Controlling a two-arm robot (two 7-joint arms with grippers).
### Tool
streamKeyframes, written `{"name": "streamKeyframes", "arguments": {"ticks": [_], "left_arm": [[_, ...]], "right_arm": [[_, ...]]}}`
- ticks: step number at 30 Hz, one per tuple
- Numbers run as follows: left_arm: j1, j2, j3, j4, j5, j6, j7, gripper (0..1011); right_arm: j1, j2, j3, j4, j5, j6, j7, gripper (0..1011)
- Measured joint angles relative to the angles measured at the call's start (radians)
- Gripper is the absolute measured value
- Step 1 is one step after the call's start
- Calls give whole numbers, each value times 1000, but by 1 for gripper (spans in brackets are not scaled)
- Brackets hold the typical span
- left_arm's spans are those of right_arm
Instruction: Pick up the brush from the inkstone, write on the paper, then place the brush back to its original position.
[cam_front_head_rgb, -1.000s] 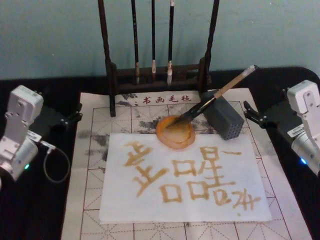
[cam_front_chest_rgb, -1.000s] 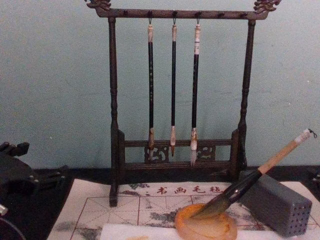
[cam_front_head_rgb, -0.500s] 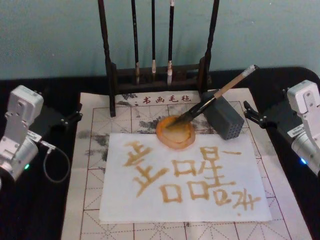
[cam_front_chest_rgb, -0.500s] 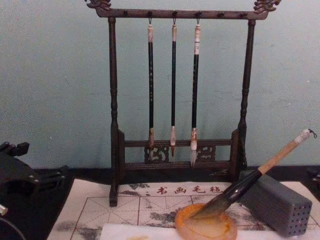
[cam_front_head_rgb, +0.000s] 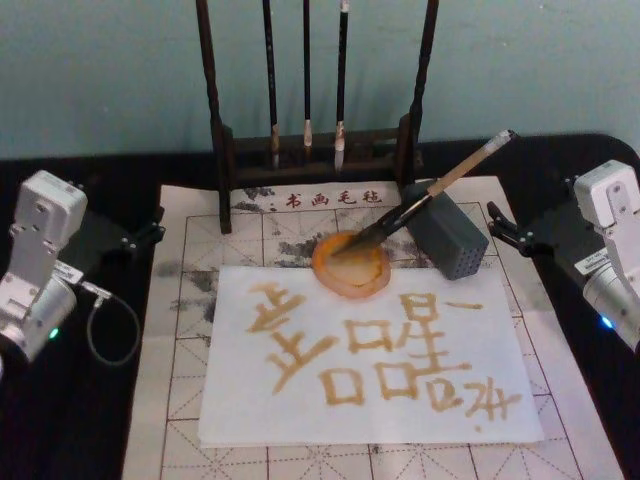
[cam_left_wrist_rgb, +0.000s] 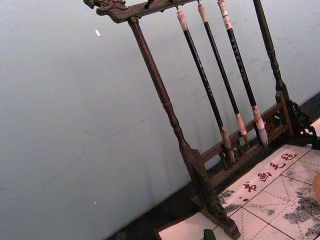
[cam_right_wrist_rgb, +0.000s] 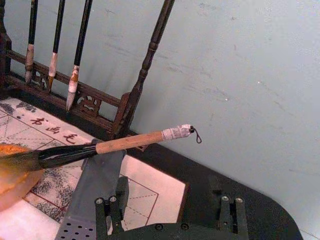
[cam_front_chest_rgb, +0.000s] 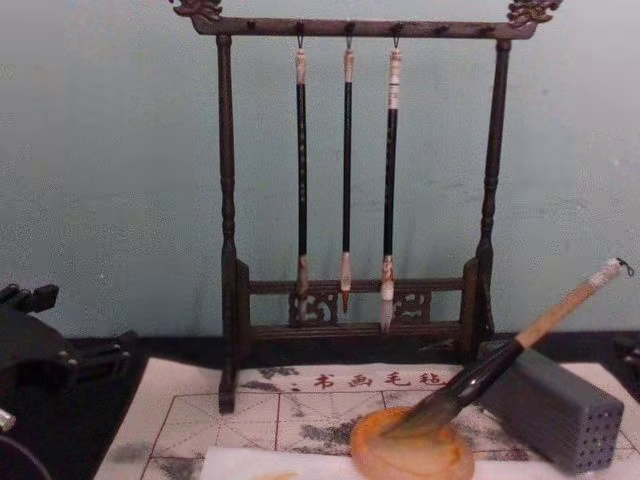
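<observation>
Dark wooden brush rack at back of pale gridded felt mat, three thin black brushes hanging from top bar. Grey rectangular block with small holes on mat, near rack's right foot.

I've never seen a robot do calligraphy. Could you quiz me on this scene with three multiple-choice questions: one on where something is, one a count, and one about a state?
1. Where is the tip of the brush?
A on the paper; B in the inkstone; C in the air.

2. How many thin brushes hang on the rack?
A two; B five; C three.

3. What is the right gripper doing?
A open, holding nothing; B shut on the brush; C shut on a thin brush.

Answers:
B: the tuft lies in the orange dish while the handle leans on the grey block.
C: three hang side by side.
A: its fingers stand apart at the right, clear of the brush. The left gripper sits off at the left.
</observation>
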Motion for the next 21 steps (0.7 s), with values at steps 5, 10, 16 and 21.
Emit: {"name": "streamKeyframes", "arguments": {"ticks": [5, 10, 16, 21], "left_arm": [[0, 0, 0, 0, 0, 0, 0, 1001], [0, 0, 0, 0, 0, 0, 0, 1001], [0, 0, 0, 0, 0, 0, 0, 1001], [0, 0, 0, 0, 0, 0, 0, 1001]], "right_arm": [[0, 0, 0, 0, 0, 0, 0, 1003], [0, 0, 0, 0, 0, 0, 0, 1002], [0, 0, 0, 0, 0, 0, 0, 1002], [0, 0, 0, 0, 0, 0, 0, 1003]]}}
